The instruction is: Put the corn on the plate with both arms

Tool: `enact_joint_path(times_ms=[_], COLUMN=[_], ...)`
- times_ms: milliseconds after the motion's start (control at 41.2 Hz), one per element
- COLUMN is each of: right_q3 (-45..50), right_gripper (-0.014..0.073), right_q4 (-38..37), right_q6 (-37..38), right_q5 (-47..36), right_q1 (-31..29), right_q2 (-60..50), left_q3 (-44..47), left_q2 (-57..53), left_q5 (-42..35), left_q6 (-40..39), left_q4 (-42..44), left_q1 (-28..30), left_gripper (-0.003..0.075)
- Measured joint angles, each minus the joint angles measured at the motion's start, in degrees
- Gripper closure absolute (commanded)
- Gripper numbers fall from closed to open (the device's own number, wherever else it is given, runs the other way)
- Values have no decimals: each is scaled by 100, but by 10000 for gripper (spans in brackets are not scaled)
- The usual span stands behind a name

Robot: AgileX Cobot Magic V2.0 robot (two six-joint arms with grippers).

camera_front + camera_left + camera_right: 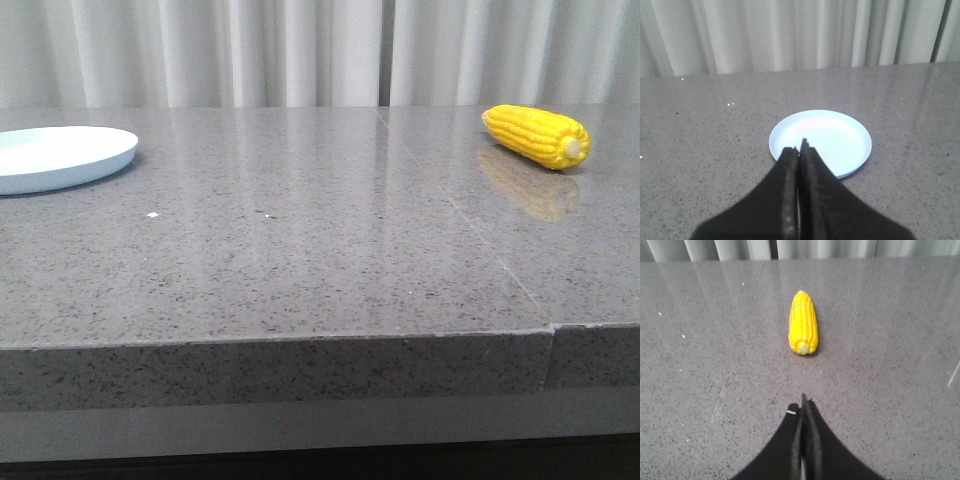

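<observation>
So nothing's been picked up yet here. The bright yellow corn cob with its rows of kernels (538, 136) is lying on its side on the speckled grey stone surface (300, 260), over toward the far right corner, pale stub end facing the front-right. The round, shallow, pale blue-white glossy plate (60, 158) is way over by the left edge, well apart from the corn and with nothing on it.

Both arms are hanging back. The left gripper (801, 150) has its fingers pressed together, holding nothing, pointed straight at the plate from the near side. The right gripper (802, 407) is the same deal: fingers closed tight on nothing, lined up with the stub end of the corn but clearly short of it, bare surface between them.

My guess on the layout: each arm is parked facing the thing on its own side, so the right would grab the corn while the left handles the plate end. The right fingers need to spread first, though.
</observation>
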Motion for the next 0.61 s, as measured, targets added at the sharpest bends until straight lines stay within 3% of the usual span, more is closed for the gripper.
enact_joint_path(times_ms=[218,291,364,485,558,607], right_q3=[0,0,0,0,0,0], right_gripper=[650,577,432,90,-27,-62], right_q4=[0,0,0,-10,-10,-10], right_q6=[0,0,0,-68,-112,-123], right_q5=[34,47,69,171,198,198], right_q1=[0,0,0,0,0,0], right_q2=[454,564,636,740,780,785], left_q3=[0,0,0,0,0,0], left_q2=[240,287,342,468,547,597], left_q5=[142,216,277,442,515,544], left_q6=[0,0,0,0,0,0], left_q4=[0,0,0,0,0,0], left_q1=[0,0,0,0,0,0], left_gripper=[739,724,635,368,225,188])
